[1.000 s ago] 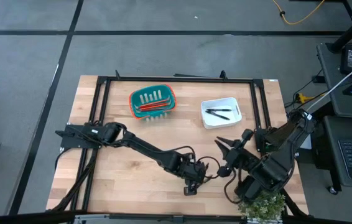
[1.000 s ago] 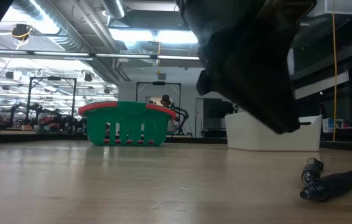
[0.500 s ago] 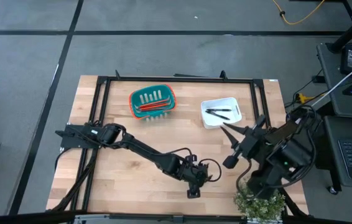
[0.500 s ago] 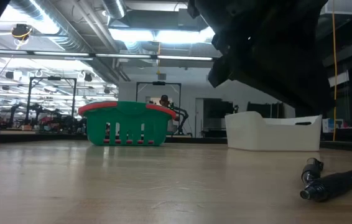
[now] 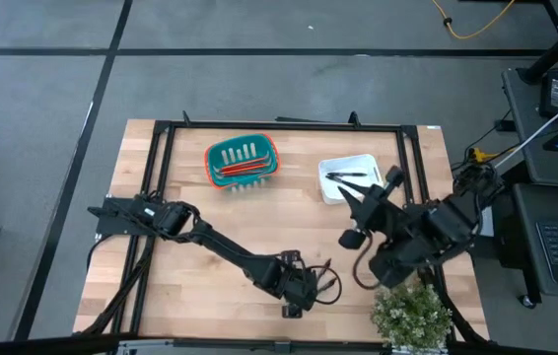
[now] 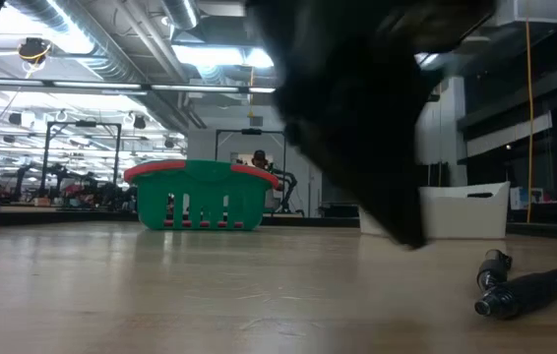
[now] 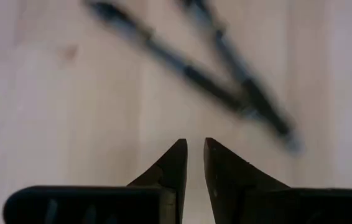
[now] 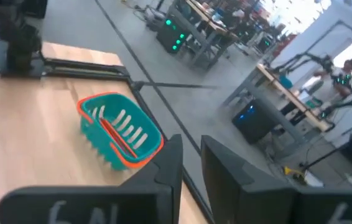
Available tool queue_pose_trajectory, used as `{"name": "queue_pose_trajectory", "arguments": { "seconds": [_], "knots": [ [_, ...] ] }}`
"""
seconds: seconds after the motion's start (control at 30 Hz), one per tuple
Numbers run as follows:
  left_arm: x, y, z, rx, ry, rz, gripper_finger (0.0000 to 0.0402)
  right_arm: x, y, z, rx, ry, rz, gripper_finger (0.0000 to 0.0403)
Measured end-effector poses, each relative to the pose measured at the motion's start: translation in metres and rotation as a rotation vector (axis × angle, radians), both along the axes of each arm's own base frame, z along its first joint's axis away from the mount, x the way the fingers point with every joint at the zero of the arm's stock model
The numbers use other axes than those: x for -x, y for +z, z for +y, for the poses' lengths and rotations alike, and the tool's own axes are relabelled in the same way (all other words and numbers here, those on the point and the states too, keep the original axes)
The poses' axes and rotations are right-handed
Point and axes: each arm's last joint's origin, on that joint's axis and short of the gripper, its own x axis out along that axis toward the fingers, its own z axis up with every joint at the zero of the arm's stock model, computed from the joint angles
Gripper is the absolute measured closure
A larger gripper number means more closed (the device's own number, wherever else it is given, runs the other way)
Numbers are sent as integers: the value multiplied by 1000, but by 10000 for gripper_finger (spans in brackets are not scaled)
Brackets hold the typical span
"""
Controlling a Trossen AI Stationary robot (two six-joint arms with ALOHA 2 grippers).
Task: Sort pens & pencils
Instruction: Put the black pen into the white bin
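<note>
Two black pens lie crossed in a V on the wood just ahead of my left gripper, which hangs low near the table's near edge, its fingers shut and touching nothing. The low view shows pens flat on the tabletop. More pens lie in the white tray. Red-orange pencils lie in the teal basket. My right gripper is raised beside the tray, shut and empty, facing the basket.
A black frame runs round the table's far part. A green plant stands at the near right corner. An arm's dark bulk fills the middle of the low view. Bare wood lies between basket and near edge.
My right gripper has risen from the near right part of the table and swung toward the far edge, ending next to the white tray. My left gripper has slid a little toward the near edge. The pens and pencils have stayed where they were.
</note>
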Motion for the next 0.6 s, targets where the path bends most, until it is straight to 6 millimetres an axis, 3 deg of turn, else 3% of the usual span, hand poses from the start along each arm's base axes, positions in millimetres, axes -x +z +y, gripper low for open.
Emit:
{"name": "queue_pose_trajectory", "arguments": {
  "seconds": [0.2, 0.33, 0.47, 0.6],
  "knots": [
    [15, -2, -1, -152, 17, 81, 352, -14, -1, -13, -76, 25, 83, 342],
    [29, 5, 3, -263, 39, 153, 352, -21, -9, -16, -266, 139, 231, 342],
    [43, 24, 9, -377, 95, 174, 352, -25, -29, -10, -400, 133, 293, 342],
    [58, 43, 16, -450, 151, 203, 352, -26, -66, 6, -443, 85, 350, 342]
  ]
}}
